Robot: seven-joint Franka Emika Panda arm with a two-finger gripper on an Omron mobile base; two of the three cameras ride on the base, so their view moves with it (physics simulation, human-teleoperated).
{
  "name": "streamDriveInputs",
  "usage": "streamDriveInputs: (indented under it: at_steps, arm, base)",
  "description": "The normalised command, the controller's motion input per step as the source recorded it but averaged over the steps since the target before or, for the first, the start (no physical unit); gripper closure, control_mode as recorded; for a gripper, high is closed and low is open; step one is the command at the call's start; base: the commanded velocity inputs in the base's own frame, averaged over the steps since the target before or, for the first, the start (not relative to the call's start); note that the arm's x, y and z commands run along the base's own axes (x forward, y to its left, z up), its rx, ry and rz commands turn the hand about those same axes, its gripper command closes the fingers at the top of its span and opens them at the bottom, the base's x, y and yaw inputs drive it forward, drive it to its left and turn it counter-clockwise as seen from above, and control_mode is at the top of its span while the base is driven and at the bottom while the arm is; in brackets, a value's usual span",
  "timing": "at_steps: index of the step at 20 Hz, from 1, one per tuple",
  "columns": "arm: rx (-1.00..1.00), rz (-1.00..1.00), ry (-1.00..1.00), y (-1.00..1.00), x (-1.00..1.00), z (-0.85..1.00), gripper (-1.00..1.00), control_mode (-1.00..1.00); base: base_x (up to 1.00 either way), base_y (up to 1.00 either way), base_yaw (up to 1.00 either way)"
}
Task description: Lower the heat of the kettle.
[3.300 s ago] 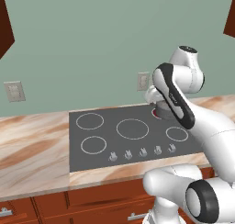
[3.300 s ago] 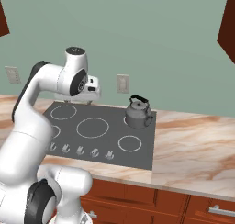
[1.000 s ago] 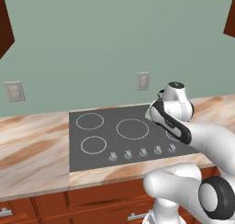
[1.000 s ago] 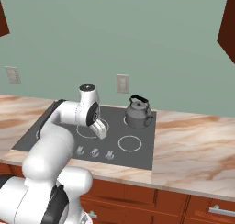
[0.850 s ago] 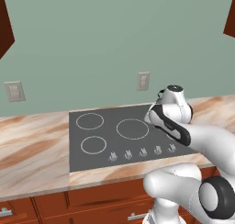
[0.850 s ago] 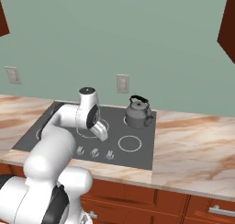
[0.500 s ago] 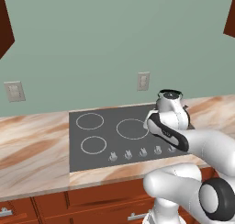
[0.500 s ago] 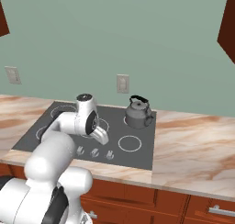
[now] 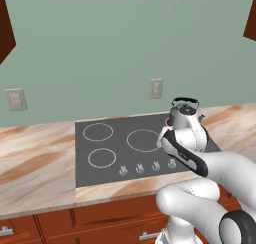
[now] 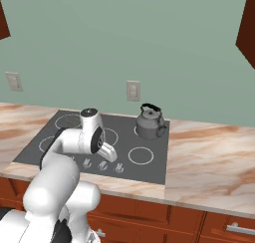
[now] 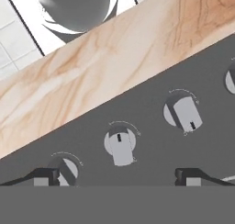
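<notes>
The kettle point(image 10: 150, 123) is squat, grey and metallic with a black arched handle, and it stands on the back right burner of the black cooktop point(image 10: 144, 171). My gripper point(image 10: 112, 158) points down over the row of knobs point(image 10: 103, 165) along the cooktop's front edge, well in front and left of the kettle. In the hand view my gripper point(image 11: 119, 177) is open, with its fingertips point(image 11: 46, 176) set wide apart. One grey knob point(image 11: 120, 146) lies between them, just ahead and untouched. Two more knobs point(image 11: 183, 113) flank it.
The marble counter point(image 10: 209, 157) surrounds the cooktop, and its front edge point(image 11: 92, 76) runs right beside the knob row. Wall outlets point(image 10: 133, 90) sit on the green backsplash. Wooden drawers point(image 9: 100, 223) are below. My own arm covers the cooktop's right side point(image 9: 190, 138) in the left base view.
My arm has swung down and forward from above the burners to the knob row at the cooktop's front. The gripper stayed open. The kettle has not moved.
</notes>
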Motion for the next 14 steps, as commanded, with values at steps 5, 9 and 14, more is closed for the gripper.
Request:
streamDriveInputs:
  at_steps: [5,9,14]
  arm:
    - [-0.02,0.10,0.00,0.00,-0.01,-0.11,-1.00,-1.00]
    - [-0.05,0.09,0.02,0.00,0.00,-0.15,-1.00,-1.00]
    - [-0.02,0.06,0.00,0.01,0.00,-0.19,-1.00,-1.00]
  base:
    - [0.00,0.00,0.00]
    - [0.00,0.00,0.00]
    - [0.00,0.00,0.00]
